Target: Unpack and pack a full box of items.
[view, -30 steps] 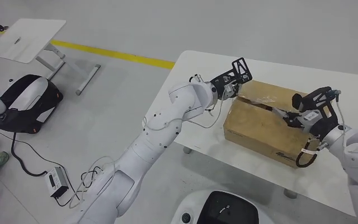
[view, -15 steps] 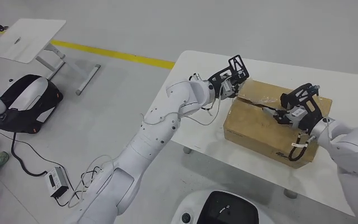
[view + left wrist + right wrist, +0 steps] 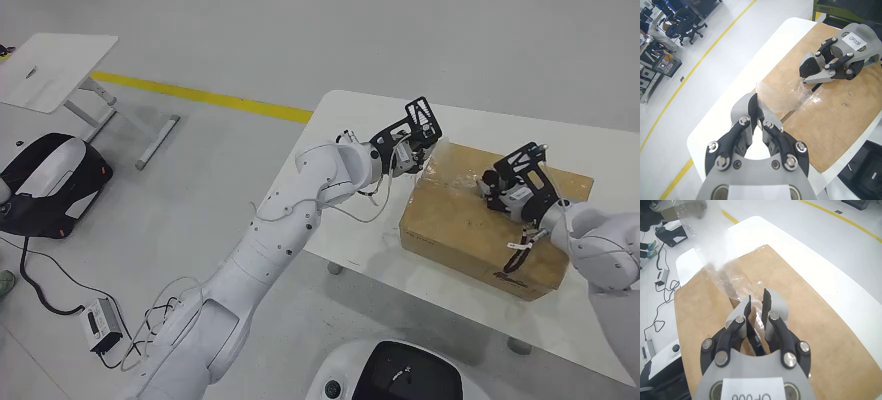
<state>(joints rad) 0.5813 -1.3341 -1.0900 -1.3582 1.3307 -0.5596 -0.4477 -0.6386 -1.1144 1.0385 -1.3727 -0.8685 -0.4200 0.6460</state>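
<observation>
A brown cardboard box (image 3: 450, 230) lies on the white table (image 3: 340, 110). A strip of clear tape (image 3: 780, 100) is peeled up from its top seam. My left gripper (image 3: 758, 111) is shut on the free end of that strip, off the box's end near the table's left edge (image 3: 420, 140). My right gripper (image 3: 757, 302) rests on the box top (image 3: 810, 313) at the seam, jaws narrowly apart, with the crumpled tape (image 3: 738, 289) and a flap edge between them. In the left wrist view the right gripper (image 3: 806, 77) sits just beyond the lifted tape.
The box covers much of the table; bare tabletop (image 3: 791, 237) runs along its far side and left end. On the floor stand a small white side table (image 3: 50, 65) and a black-and-white device (image 3: 50, 180) with cables.
My right gripper has slid across the box top from its right part to the taped seam. My left gripper has held the tape in place.
</observation>
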